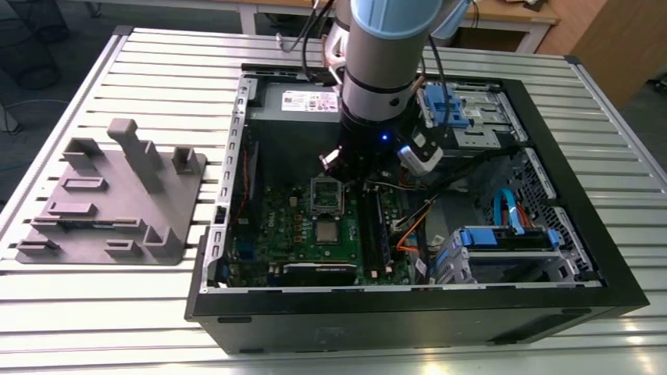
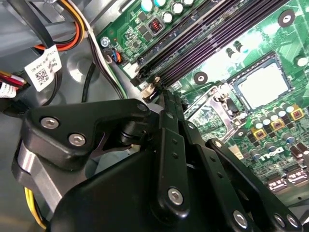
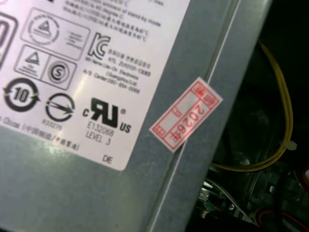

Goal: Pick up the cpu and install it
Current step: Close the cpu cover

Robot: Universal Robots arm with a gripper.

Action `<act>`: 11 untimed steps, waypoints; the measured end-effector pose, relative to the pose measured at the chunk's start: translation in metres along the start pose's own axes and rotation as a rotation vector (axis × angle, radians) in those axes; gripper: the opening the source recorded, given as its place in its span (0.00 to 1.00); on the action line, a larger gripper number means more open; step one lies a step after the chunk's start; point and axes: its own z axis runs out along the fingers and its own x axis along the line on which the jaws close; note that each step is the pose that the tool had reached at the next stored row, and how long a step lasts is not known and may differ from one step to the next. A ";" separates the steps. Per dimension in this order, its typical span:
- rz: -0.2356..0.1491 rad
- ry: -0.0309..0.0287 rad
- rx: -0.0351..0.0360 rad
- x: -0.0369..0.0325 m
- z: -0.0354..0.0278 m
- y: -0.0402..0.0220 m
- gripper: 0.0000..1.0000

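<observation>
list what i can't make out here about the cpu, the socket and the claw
- Socket, second wrist view: glare whites out its middle, so any fine marks there cannot be told.
- cpu, exterior view: too small to tell any corner mark or how it is turned.
- Grey box, first wrist view: its white label is cut off by the picture's edges.

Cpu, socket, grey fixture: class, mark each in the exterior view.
cpu (image 1: 326, 231): exterior view, middle of its silver top.
socket (image 1: 325, 194): exterior view, its dark centre.
grey fixture (image 1: 177, 205): exterior view, its flat base.
</observation>
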 end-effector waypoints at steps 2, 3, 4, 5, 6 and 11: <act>0.000 -0.0021 -0.0049 0.0003 0.0003 0.0008 0.11; 0.000 -0.0027 -0.0061 0.0007 0.0004 0.0011 0.11; 0.000 -0.0030 -0.0064 0.0013 0.0005 0.0015 0.11; 0.000 -0.0033 -0.0064 0.0023 0.0007 0.0019 0.11; 0.000 -0.0038 -0.0063 0.0034 0.0008 0.0024 0.11; 0.000 -0.0045 -0.0059 0.0051 0.0006 0.0029 0.11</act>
